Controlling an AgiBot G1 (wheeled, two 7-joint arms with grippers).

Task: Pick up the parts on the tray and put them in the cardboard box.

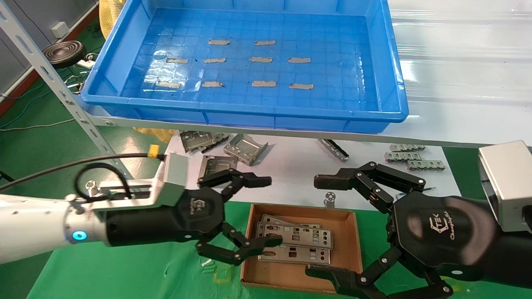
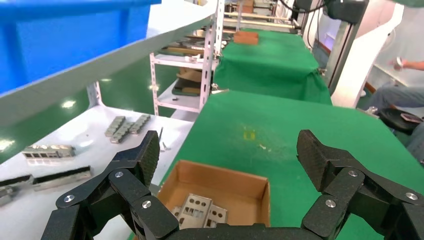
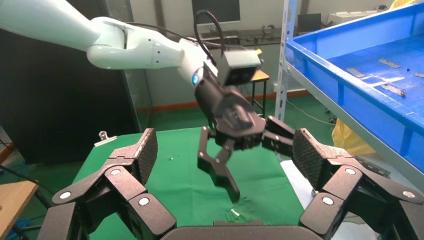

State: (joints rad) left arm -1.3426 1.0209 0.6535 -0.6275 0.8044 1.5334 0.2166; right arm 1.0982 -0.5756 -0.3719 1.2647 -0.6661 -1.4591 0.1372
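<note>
The blue tray [image 1: 390,58] sits on the upper shelf and holds only grey tape strips; no plates show in it. The cardboard box [image 1: 353,245] lies on the green cloth below, with silver punched plates [image 1: 297,238] stacked inside; box [image 2: 235,182] and plates [image 2: 195,207] also show in the left wrist view. My left gripper [image 1: 264,211] is open and empty, hovering over the box's left edge; it also shows in the right wrist view [image 3: 235,150]. My right gripper [image 1: 322,226] is open and empty at the box's right side.
Folded grey brackets [image 1: 245,148] and toothed strips [image 1: 415,160] lie on the white lower surface behind the box. A slanted metal shelf post [image 1: 62,93] stands at left. A small metal part [image 1: 329,199] sits just behind the box.
</note>
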